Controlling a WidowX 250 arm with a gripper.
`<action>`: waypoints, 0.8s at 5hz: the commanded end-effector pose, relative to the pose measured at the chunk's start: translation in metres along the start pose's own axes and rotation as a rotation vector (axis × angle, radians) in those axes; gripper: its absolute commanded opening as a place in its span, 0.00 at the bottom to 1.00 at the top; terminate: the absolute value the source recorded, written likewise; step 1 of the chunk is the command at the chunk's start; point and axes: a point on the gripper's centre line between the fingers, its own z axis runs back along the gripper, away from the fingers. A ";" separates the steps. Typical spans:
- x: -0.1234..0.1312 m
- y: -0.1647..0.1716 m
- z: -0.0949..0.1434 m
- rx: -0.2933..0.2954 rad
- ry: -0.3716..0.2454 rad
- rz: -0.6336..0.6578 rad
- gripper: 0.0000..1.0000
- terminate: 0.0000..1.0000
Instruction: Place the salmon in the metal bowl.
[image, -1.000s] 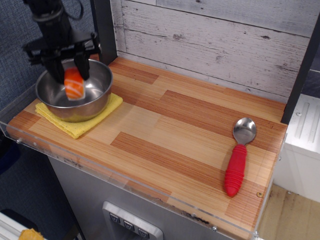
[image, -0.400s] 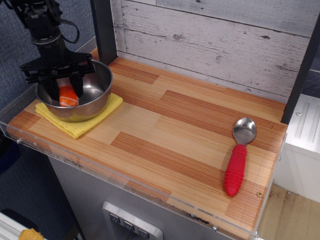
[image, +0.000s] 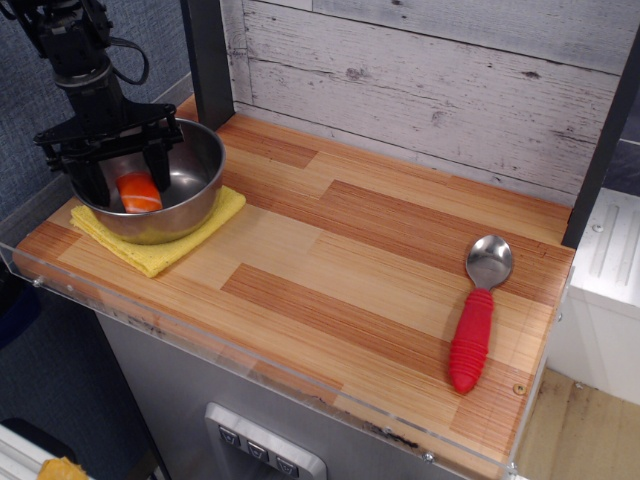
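Note:
The salmon, orange on top with a pale base, lies inside the metal bowl at the table's far left. The bowl stands on a yellow cloth. My gripper reaches down into the bowl from above. Its two black fingers are spread wide, one on each side of the salmon, and do not press on it. The right finger and the bowl's near wall hide part of the salmon.
A red-handled metal spoon lies near the right edge of the wooden table. A black post stands just behind the bowl. A plank wall runs along the back. A clear lip edges the table's front.
The gripper came down into the bowl with the salmon, then its fingers spread apart. The salmon now rests in the bowl, let go.

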 end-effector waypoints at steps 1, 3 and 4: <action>0.002 0.001 0.021 -0.018 -0.048 0.000 1.00 0.00; 0.003 -0.014 0.042 -0.030 -0.091 -0.061 1.00 0.00; 0.007 -0.020 0.062 -0.095 -0.092 -0.084 1.00 0.00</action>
